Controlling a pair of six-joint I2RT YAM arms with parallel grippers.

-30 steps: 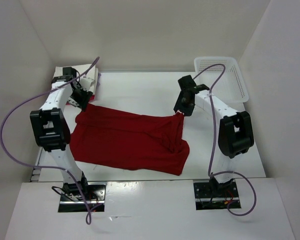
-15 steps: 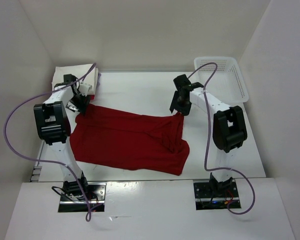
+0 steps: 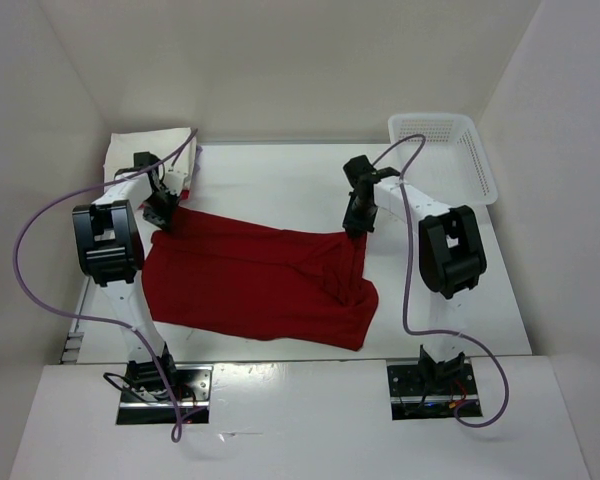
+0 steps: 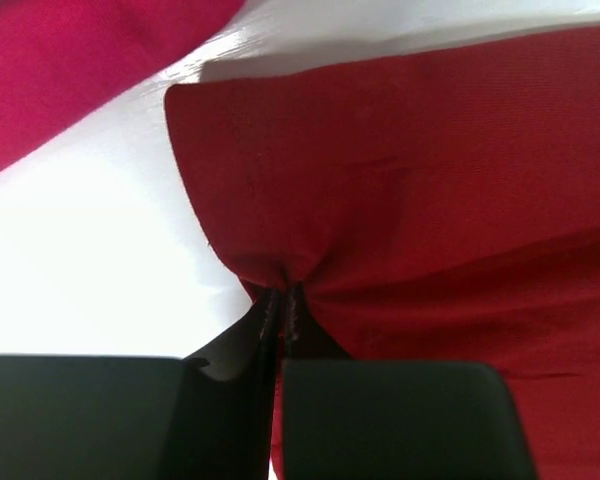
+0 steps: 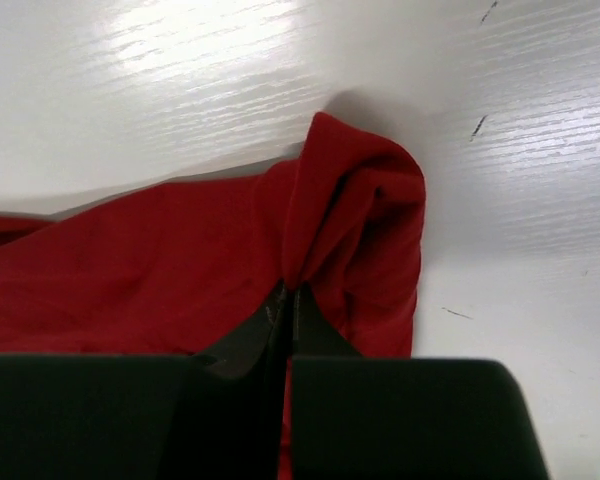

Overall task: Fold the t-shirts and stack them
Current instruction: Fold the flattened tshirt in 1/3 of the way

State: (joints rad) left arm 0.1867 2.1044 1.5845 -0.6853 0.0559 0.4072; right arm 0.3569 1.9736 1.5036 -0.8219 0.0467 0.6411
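Both jaws pinch red t-shirt (image 3: 250,285).

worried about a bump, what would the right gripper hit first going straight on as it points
The dark red t-shirt: the right gripper is shut on its bunched corner. Past that fold only white table shows; depth unclear.

Robot lab test cell, white table (image 3: 270,175) boxed in by plain white panels (image 3: 300,70); left arm (image 3: 107,240), right arm (image 3: 450,250) bolted at its near edge
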